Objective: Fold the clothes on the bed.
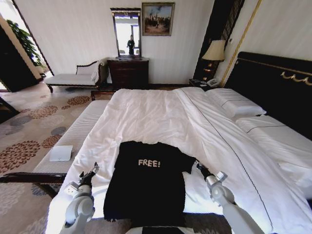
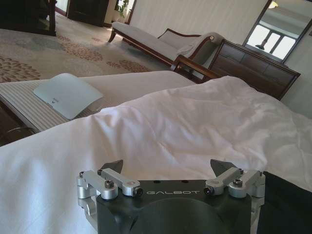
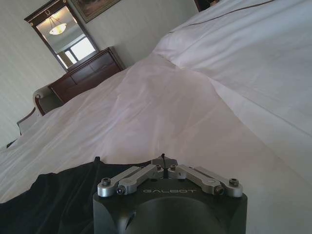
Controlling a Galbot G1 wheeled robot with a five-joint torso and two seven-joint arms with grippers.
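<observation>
- Left gripper [image 1: 92, 171]: jaws wide apart, empty, hovering over the duvet [image 1: 146, 117] just off the T-shirt [image 1: 146, 185]'s left edge.
- T-shirt lies at the bed [image 1: 273, 87]'s near edge, left sleeve seemingly tucked in.
- Right gripper [image 1: 197, 165]: fingers pinched together at the right sleeve; can't confirm cloth.
- You're likely mid sleeve-fold; next, carry that sleeve inward.

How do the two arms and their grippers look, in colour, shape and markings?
Both arms are silver-grey with rounded joints. The left gripper has a black body marked GALBOT, silver linkage bars with dark screws, and dark pointed fingertips. The right gripper has the same build and the same GALBOT marking; in the head view its wrist is black.
</observation>
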